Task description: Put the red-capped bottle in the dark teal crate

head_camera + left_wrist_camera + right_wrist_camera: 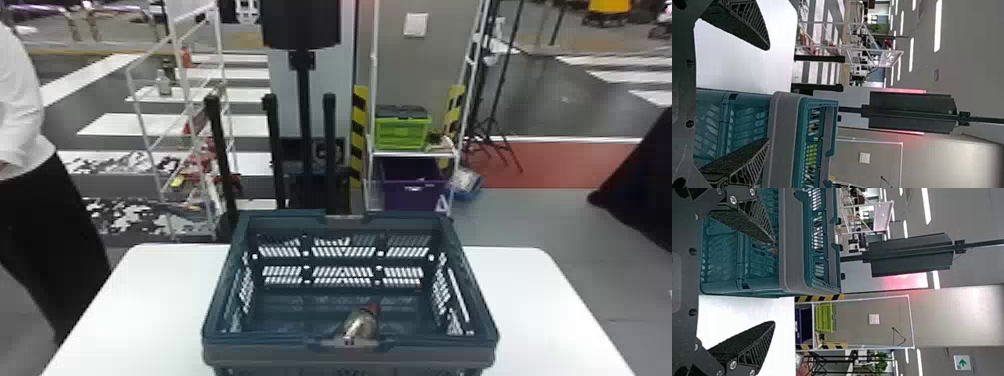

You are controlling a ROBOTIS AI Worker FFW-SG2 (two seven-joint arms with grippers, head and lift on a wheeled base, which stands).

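Landmark: dark teal crate (270, 354), upright on the white bench (535, 320).
Red-capped bottle (360, 326): inside the crate, close by its near wall (741, 262), slightly right of the middle.
Long axis: roughly fore and aft; red cap (373, 308) on the far side, angled a little right. Whether flat or tilted, cannot tell.
Right gripper (774, 283): nearer side of the crate, toward its right end; jaws wide apart, nothing between.
Left gripper (768, 94): nearer side, toward the crate's left end; jaws wide apart, likewise unladen.
Key relation: bottle beyond the near wall from both pairs of jaws; right arm probably the nearer.
Head view: bottle body and cap, seen over the crate's rim.
Right wrist view, by contrast: near wall from outside, a small red spot (774, 250) through its lattice, probably the cap.
Status, judged: placement complete; next, draw both arms back without catching the crate.
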